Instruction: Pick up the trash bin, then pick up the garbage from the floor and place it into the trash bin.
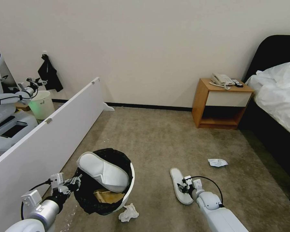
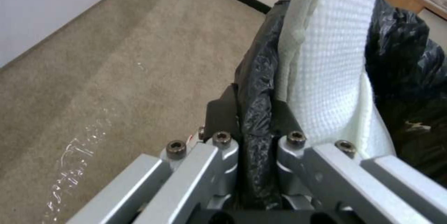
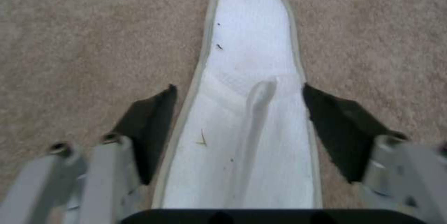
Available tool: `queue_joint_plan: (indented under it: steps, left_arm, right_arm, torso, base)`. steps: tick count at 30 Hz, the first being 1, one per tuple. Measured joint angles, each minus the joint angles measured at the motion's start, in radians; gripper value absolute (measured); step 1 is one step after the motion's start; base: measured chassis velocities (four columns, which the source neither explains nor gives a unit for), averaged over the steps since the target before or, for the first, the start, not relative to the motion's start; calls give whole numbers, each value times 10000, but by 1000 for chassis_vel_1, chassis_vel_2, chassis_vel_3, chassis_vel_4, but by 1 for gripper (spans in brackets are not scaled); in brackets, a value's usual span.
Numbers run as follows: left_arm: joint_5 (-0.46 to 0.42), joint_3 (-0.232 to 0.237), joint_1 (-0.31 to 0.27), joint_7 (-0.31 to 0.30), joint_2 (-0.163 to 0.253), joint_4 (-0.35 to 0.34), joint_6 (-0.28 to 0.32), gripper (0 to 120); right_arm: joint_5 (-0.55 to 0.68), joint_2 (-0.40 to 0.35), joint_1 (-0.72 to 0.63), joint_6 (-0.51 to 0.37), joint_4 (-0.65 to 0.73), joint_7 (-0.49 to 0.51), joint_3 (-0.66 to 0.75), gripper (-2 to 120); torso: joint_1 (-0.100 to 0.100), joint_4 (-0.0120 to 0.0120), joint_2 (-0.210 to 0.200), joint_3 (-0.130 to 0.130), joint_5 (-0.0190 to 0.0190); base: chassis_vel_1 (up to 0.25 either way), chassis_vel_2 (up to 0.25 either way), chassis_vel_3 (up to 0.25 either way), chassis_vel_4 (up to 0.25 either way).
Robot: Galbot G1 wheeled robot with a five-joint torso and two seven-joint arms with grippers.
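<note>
Head view: the left gripper (image 1: 74,182) pinches the rim of the trash bin (image 1: 129,190), which holds a white slipper (image 1: 103,171) and tan paper (image 1: 109,196). A tissue (image 1: 129,213) lies just beside the bin; open floor (image 1: 151,141) lies ahead.

Left wrist view: fingers (image 2: 222,114) clamp the black liner (image 2: 256,88).

Right wrist view: the right gripper (image 3: 240,112), fingers (image 3: 149,126) spread, straddles a second slipper (image 3: 251,60) on the carpet.

1. Wooden nightstand (image 1: 220,104) by back wall, w/ white phone (image 1: 221,79) + dark remote (image 1: 237,84) on top.
2. Bed (image 1: 277,93) at right: black headboard, white duvet.
3. Long white panel (image 1: 45,141) running along left side.
4. Pale bucket (image 1: 42,103) behind panel.
5. Black cloth (image 1: 49,73) hanging on wall.
</note>
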Motion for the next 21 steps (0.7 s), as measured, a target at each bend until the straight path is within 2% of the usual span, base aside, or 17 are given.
queue_joint_plan:
  steps: [1, 2, 4, 6, 7, 8, 10, 13, 14, 15, 17, 18, 20, 21]
  left_arm:
    - [8, 3, 7, 0, -9, -5, 0, 4]
    - [8, 3, 7, 0, -9, -5, 0, 4]
    - [19, 4, 23, 1, -16, -14, -10, 4]
    - [23, 4, 27, 2, -17, -14, -14, 4]
    - [30, 3, 36, 5, -16, -15, -20, 4]
    - [30, 3, 36, 5, -16, -15, -20, 4]
    - [32, -3, 40, 7, -23, -15, -24, 4]
    - [33, -5, 40, 8, -28, -17, -24, 4]
    - [39, -6, 41, 9, -41, -18, -25, 4]
    - [39, -6, 41, 9, -41, -18, -25, 4]
    - [58, -3, 46, 10, -68, -21, -26, 4]
    - [58, -3, 46, 10, -68, -21, -26, 4]
    - [63, -4, 51, 10, -69, -24, -26, 4]
    - [63, -4, 51, 10, -69, -24, -26, 4]
  right_arm:
    - [-114, 72, 103, 136, -194, -27, -1, 82]
    - [-114, 72, 103, 136, -194, -27, -1, 82]
    - [-263, 144, 215, 207, -408, -44, -7, 90]
    - [-286, 151, 232, 213, -439, -44, -15, 88]
    - [-358, 171, 281, 236, -543, -44, -30, 82]
    - [-358, 171, 281, 236, -543, -44, -30, 82]
    - [-483, 211, 359, 312, -737, -50, -32, 68]
    - [-529, 230, 385, 363, -824, -51, -33, 63]
    - [-607, 284, 445, 486, -1005, -57, -29, 56]
    - [-607, 284, 445, 486, -1005, -57, -29, 56]
    - [-676, 387, 549, 624, -1289, -62, 19, 43]
    - [-676, 387, 549, 624, -1289, -62, 19, 43]
    - [-681, 383, 559, 671, -1334, -72, 37, 33]
    - [-681, 383, 559, 671, -1334, -72, 37, 33]
  torso:
    - [0, 1, 0, 0, 0]
    - [0, 1, 0, 0, 0]
    - [0, 1, 0, 0, 0]
    - [0, 2, 0, 0, 0]
    - [0, 0, 0, 0, 0]
    - [0, 0, 0, 0, 0]
    - [0, 0, 0, 0, 0]
    - [0, 1, 0, 0, 0]
    - [1, 0, 0, 0, 0]
    - [1, 0, 0, 0, 0]
    - [1, 1, 0, 0, 0]
    - [1, 1, 0, 0, 0]
    - [0, 0, -1, 0, 0]
    - [0, 0, -1, 0, 0]
  base:
    - [0, 0, 0, 0]
    - [0, 0, 0, 0]
    - [0, 0, 0, 0]
    - [0, 0, 0, 0]
    - [0, 0, 0, 0]
    - [0, 0, 0, 0]
    - [0, 0, 0, 0]
    - [0, 0, 0, 0]
    - [0, 0, 0, 0]
    - [0, 0, 0, 0]
    - [0, 0, 0, 0]
    - [0, 0, 0, 0]
    - [0, 0, 0, 0]
    - [0, 0, 0, 0]
